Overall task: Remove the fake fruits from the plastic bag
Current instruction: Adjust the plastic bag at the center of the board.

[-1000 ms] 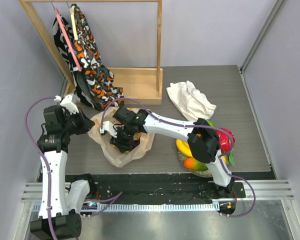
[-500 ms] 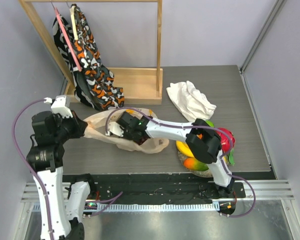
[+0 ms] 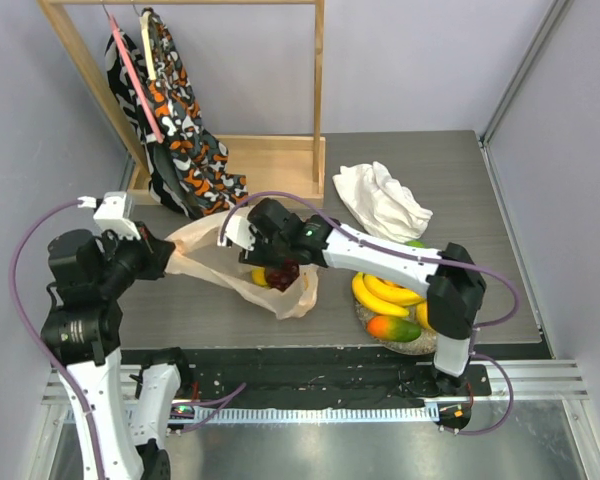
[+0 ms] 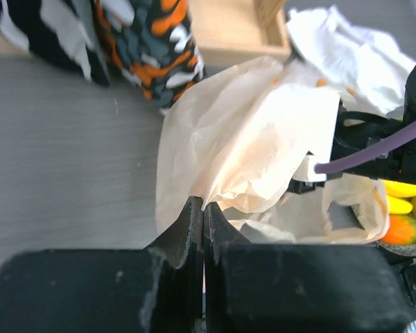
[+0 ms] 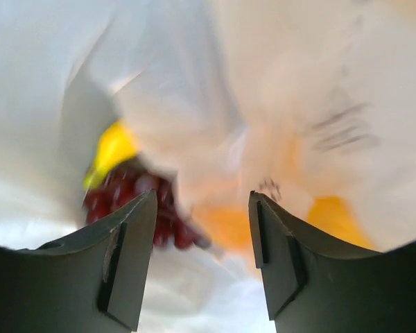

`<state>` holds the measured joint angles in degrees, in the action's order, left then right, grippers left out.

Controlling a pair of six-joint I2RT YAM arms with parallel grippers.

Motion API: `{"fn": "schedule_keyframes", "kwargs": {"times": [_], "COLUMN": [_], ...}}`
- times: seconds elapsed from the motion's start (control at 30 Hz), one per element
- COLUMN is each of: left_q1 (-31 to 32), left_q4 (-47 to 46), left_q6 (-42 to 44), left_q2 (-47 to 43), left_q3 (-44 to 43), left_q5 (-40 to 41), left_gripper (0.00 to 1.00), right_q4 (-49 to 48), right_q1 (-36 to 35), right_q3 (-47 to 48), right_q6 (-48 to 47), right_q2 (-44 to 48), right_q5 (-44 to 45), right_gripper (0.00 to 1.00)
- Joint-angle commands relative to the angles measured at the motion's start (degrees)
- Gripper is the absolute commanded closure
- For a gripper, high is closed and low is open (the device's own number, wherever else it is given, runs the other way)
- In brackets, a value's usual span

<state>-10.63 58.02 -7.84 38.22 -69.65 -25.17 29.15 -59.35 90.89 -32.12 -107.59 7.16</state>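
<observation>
The plastic bag (image 3: 215, 262) lies left of centre, pale peach and crumpled; it fills the right wrist view. My left gripper (image 3: 166, 256) is shut on the bag's left edge (image 4: 204, 206). My right gripper (image 3: 277, 270) is open inside the bag's mouth (image 5: 202, 202). Dark purple grapes (image 3: 283, 277) lie by its left finger (image 5: 135, 201), with a yellow fruit (image 5: 114, 149) beside them and orange rounds (image 5: 229, 225) between the fingers, behind blurred film. A banana bunch (image 3: 385, 293) and a red-green mango (image 3: 395, 328) lie on a plate at the right.
A wooden rack (image 3: 280, 165) with patterned fabric (image 3: 185, 130) hanging on it stands at the back left. A white cloth (image 3: 380, 200) lies at the back right. The right arm's elbow (image 3: 450, 290) hangs over the fruit plate. The near table edge runs along the bottom.
My left gripper has pulled the bag's edge left and stretched it. My right gripper has shifted toward the back inside the bag, and its elbow has swung right over the plate.
</observation>
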Motion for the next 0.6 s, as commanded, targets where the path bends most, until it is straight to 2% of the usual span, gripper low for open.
{"fn": "schedule_keyframes", "kwargs": {"times": [0.0, 0.03, 0.13, 0.33, 0.57], "left_q1": [-0.35, -0.35, -0.35, -0.35, -0.44], "left_q4": [-5.89, -6.25, -8.00, -7.92, -11.07], "left_q6": [0.55, 0.45, -1.47, -4.03, -4.38], "left_q2": [-3.67, -3.94, -4.20, -3.67, -4.11], "left_q3": [-4.36, -4.18, -3.57, 1.61, 1.71], "left_q5": [-4.53, -5.06, -5.94, -8.50, -3.14], "left_gripper": [1.00, 1.00, 1.00, 1.00, 1.00], "right_q4": [0.21, 0.56, 1.96, 3.72, 10.74], "right_q1": [-0.24, -0.15, -0.15, -0.15, -0.32], "right_q3": [-2.64, -3.78, -3.88, 4.18, 16.15], "right_q6": [2.41, 2.41, 2.67, 5.75, 3.82], "right_q2": [6.95, 6.87, 5.47, -1.46, -7.98], "right_q5": [-6.45, -9.15, -12.33, -21.39, -35.26], "right_gripper": [0.41, 0.48, 0.57, 0.63, 0.69]}}
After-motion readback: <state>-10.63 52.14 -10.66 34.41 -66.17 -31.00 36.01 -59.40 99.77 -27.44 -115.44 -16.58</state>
